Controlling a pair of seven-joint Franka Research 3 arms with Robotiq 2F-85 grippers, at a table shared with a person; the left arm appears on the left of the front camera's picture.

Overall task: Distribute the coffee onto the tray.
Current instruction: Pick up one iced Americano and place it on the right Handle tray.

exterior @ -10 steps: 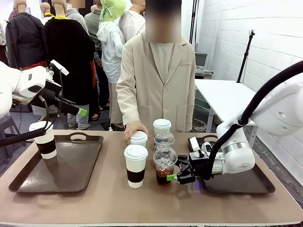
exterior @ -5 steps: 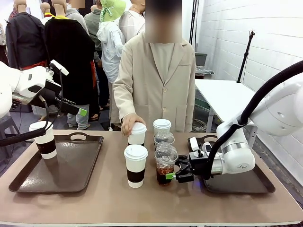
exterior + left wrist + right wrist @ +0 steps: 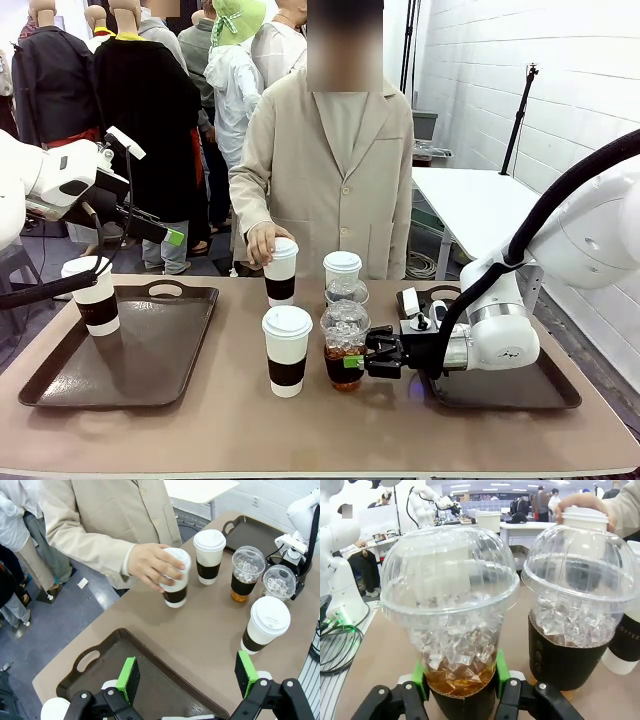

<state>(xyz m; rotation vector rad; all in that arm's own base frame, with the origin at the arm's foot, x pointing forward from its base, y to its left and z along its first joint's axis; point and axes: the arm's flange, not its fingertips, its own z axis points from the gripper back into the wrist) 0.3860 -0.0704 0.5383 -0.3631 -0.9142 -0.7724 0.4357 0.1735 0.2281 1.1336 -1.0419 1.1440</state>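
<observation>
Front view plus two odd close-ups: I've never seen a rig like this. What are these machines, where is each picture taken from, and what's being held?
Two white robot arms share a table with a person. The front view looks across from the robot's side. Each close-up comes from a camera on one arm's wrist, looking along its gripper. Coffee cups stand mid-table between a left tray, carrying one paper cup, and a right tray. The right gripper is shut on an iced coffee. The left gripper hangs open over the left tray. The person's hand grips another paper cup.
</observation>
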